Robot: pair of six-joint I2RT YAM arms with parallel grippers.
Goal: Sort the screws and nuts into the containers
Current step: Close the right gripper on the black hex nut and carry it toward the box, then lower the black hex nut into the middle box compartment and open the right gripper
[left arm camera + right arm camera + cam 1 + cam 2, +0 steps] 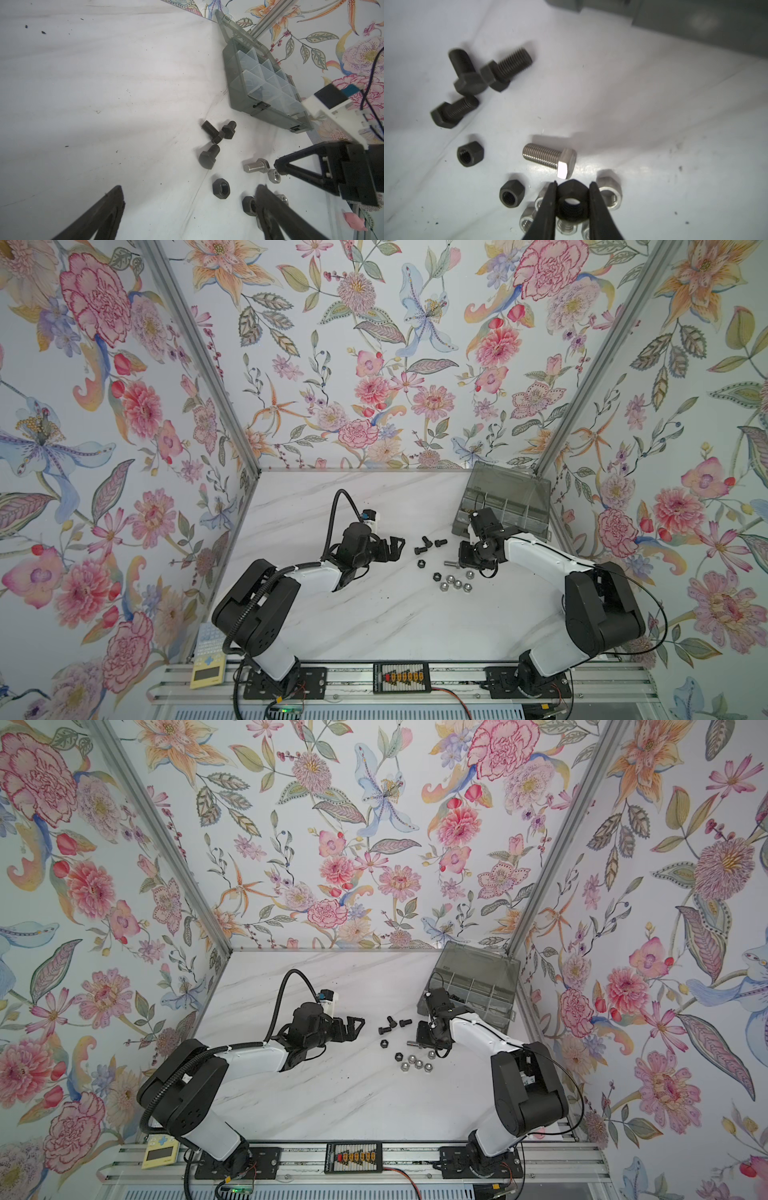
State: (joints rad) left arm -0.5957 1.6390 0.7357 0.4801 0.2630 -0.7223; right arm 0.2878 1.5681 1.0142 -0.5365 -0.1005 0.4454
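My right tool (pixel 572 199) points down at the tabletop, its two fingers (pixel 550 207) pinched onto a black nut (pixel 572 204) between them, elbow folded back. My left arm reaches toward the middle, forearm low, wrist level; its tool (pixel 392 549) hangs above the tabletop, fingers spread wide, holding nothing.

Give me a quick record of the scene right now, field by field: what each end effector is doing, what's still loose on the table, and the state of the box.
Right end effector: shut on a black nut, held by two opposite sides.
Left end effector: open, holding nothing, beside the loose parts.
Black screws: three on the table, two touching.
Silver screw: lying on its side, close to the held nut.
Other black nuts: two on the table.
Silver nuts: clustered near the right end effector.
Organiser box: lid open, at the table's far right corner.
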